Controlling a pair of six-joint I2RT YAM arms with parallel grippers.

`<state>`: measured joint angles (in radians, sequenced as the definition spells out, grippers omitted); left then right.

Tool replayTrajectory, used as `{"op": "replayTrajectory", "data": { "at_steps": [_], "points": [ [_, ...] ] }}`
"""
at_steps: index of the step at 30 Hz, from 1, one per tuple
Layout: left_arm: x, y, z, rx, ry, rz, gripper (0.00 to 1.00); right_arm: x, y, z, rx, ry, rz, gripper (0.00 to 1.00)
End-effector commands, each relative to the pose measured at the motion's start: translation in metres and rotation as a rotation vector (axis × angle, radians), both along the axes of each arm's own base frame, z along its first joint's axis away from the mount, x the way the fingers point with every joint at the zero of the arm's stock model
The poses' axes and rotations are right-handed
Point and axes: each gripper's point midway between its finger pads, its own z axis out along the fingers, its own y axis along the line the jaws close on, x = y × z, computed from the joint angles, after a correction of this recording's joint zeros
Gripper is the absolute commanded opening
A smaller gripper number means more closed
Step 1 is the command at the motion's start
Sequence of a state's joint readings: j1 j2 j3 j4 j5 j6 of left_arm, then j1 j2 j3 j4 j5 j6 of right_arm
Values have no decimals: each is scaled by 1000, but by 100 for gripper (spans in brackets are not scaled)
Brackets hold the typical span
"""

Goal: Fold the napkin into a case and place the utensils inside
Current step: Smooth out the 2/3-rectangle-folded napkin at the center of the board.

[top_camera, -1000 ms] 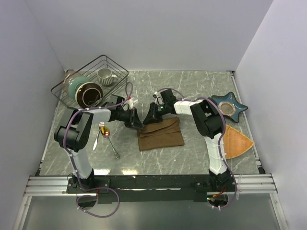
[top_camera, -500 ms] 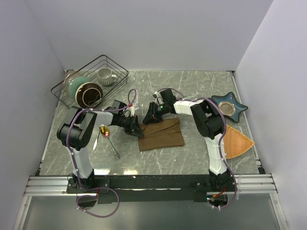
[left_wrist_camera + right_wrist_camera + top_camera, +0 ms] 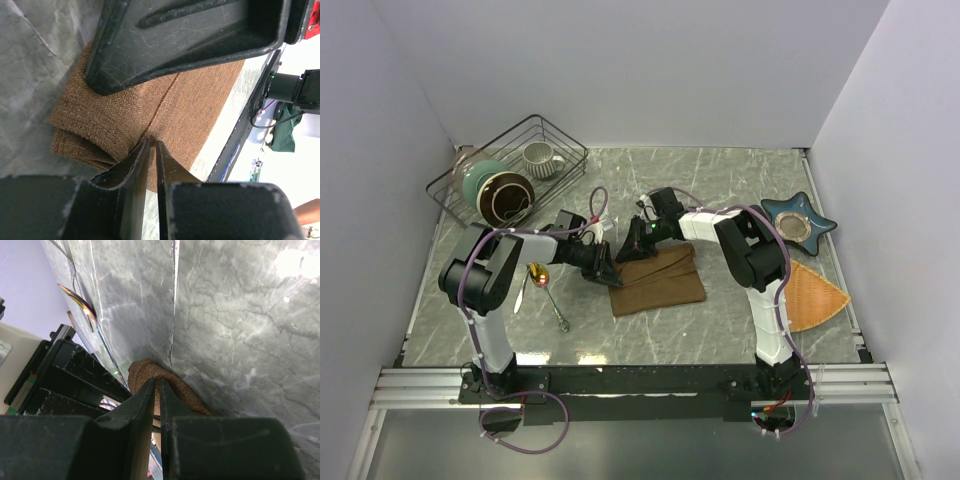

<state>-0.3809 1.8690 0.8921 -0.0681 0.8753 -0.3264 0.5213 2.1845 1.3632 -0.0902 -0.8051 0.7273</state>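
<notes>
Your left gripper [image 3: 607,268] has its jaws almost together, pinching a pucker of the napkin [image 3: 658,280] at its left edge. The wrist view shows only a sliver of gap between the fingers. Your right gripper [image 3: 633,244] sits just beside it at the cloth's far left corner, jaws likewise clamped on a rolled fold of the napkin. The dark-brown cloth lies folded near the middle of the table [image 3: 740,180], while the utensils [image 3: 558,312] – a gold-bowled spoon [image 3: 539,273] among them – lie on the marble toward the left edge, apart from it.
</notes>
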Motion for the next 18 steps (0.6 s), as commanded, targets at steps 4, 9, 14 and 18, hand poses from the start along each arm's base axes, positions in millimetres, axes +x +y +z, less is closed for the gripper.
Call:
{"op": "replayTrajectory", "data": {
  "at_steps": [4,9,14,18],
  "points": [
    [4,0,12,-17,-79,-20,32,-19,0,-4,-33,33,25,14],
    [18,5,84,-231,-198,26,44,-27,-15,-34,-104,45,46,9],
    [29,11,112,-287,-193,113,38,-25,-19,-39,-117,2,65,6],
    [40,8,97,-286,-134,165,28,-25,-19,-41,-115,0,66,3]
  ]
}}
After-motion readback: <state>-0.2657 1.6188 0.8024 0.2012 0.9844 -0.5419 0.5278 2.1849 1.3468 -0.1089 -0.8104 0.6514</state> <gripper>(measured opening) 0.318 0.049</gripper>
